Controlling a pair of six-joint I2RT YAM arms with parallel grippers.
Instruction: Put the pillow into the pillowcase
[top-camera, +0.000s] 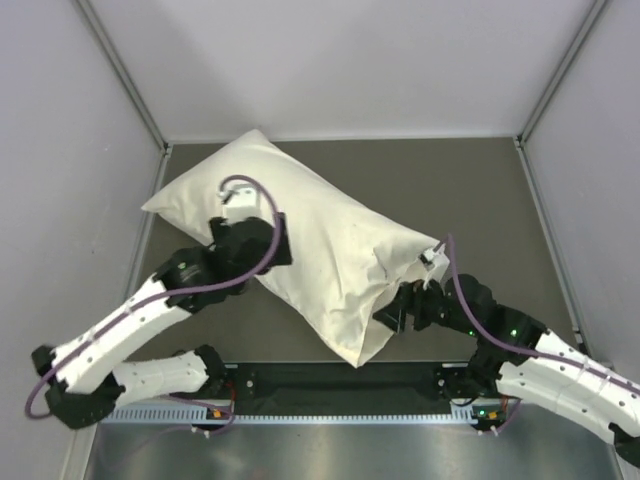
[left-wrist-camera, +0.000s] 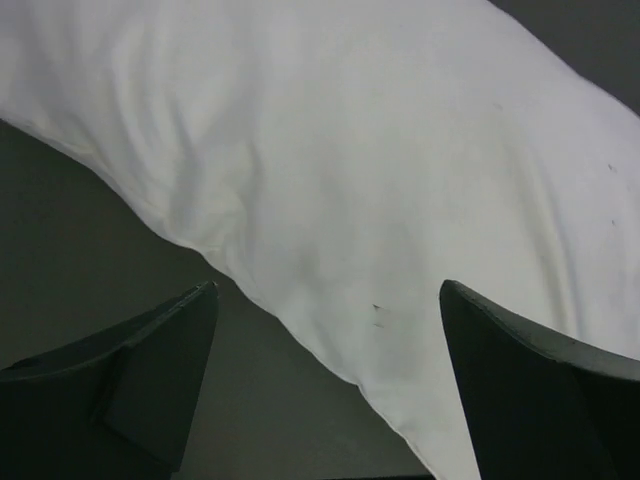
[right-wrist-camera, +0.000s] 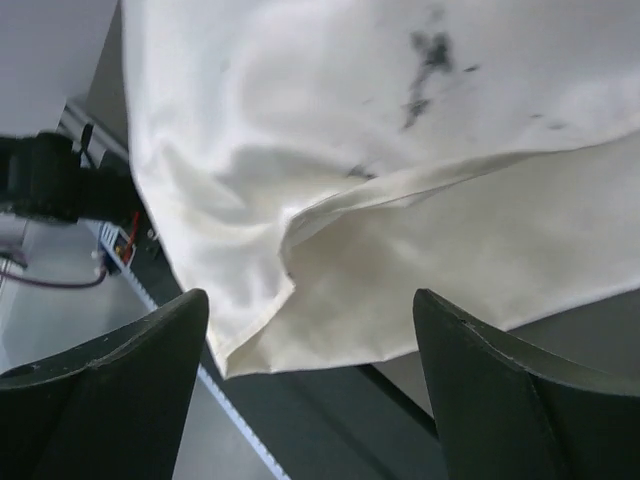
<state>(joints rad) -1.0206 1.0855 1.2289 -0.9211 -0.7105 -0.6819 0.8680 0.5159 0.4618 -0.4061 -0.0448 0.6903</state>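
Pillowcase (top-camera: 320, 250), cream and creased: lies slantwise on the dark table (top-camera: 480, 200), slack and flat at its near-right end, its near corner almost at the table's front edge, just left of the right arm (top-camera: 540, 365). As for the pillow: not to be told apart from the cloth in any view. Right jaws: spread wide at the rumpled near-right end of the pillowcase, clamped on nothing. Black fingers (right-wrist-camera: 110, 390) flank a folded hem and a few dark smudges in the right wrist view; whether touching the cloth, cannot tell. Farther back, left arm (top-camera: 130, 325): reaches in from the near left, wrist hanging over the pillowcase's left long edge. Left jaws: likewise apart, gripping nothing. Fingers (left-wrist-camera: 540, 390) frame the smooth pale edge of the cloth, bare table showing beneath it. Farthest: rounded far-left corner of the pillowcase, close to the left wall (top-camera: 60, 150).
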